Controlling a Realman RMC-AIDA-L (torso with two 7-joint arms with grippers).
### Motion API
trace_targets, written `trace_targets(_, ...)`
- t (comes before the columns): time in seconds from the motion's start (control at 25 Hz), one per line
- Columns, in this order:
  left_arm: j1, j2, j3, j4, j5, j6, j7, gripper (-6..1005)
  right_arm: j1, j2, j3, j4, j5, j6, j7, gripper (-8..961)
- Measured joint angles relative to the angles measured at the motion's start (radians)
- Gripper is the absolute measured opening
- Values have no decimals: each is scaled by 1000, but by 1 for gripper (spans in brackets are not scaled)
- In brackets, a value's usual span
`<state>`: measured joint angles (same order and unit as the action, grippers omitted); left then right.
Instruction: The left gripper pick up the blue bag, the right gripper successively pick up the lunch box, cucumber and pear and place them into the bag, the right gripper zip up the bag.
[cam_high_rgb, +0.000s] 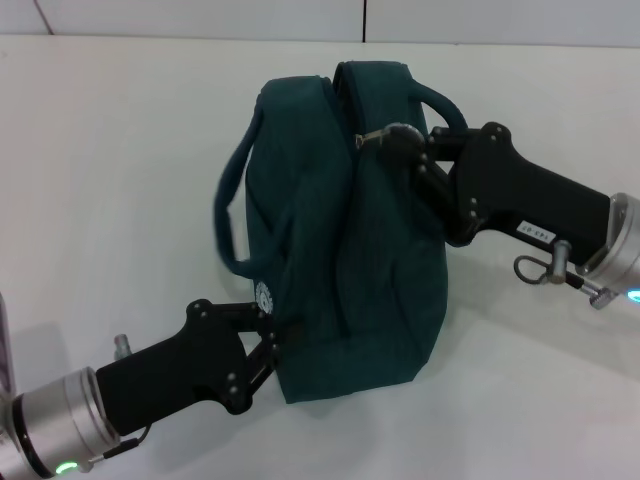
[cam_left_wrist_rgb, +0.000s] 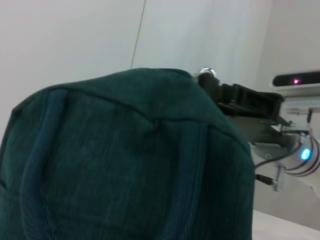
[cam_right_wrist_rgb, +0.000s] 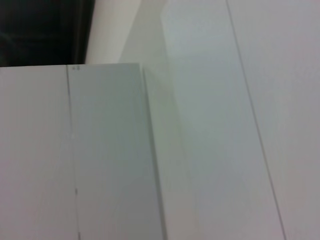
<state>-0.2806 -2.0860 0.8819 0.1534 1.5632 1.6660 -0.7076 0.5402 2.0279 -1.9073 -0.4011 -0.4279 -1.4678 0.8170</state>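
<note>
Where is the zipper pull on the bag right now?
In the head view, the zipper pull sits at the top of the blue bag, right of centre, pinched by the right gripper.

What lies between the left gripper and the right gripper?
In the head view, the bag lies between the left gripper, at its bottom corner, and the right gripper, at its top.

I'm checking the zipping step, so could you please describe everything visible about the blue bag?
The blue bag is dark teal ribbed fabric, soft and bulging, standing on the white table. Two carry straps loop from its top, and a small round white emblem sits low on its side. The left gripper clamps its lower corner; the right gripper pinches a metal zipper pull at the top. Nothing inside it can be seen.
</note>
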Motion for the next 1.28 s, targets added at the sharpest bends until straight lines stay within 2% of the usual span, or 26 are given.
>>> trace_targets(0.4, 12, 2, 4, 7, 1, -1, 0, 75, -8, 0, -3, 10, 60, 22, -35, 7)
trace_targets(0.8, 18, 6, -76, 32, -35, -2, 4, 74, -85, -8, -26, 15, 41, -132, -96, 7)
trace_targets(0.96, 3, 5, -91, 38, -37, -9, 5, 73, -97, -9, -31, 16, 41, -162, -96, 7)
trace_targets(1.28, -31, 0, -91, 38, -42, 7, 3, 92, -85, -7, -29, 61, 40, -123, -94, 7)
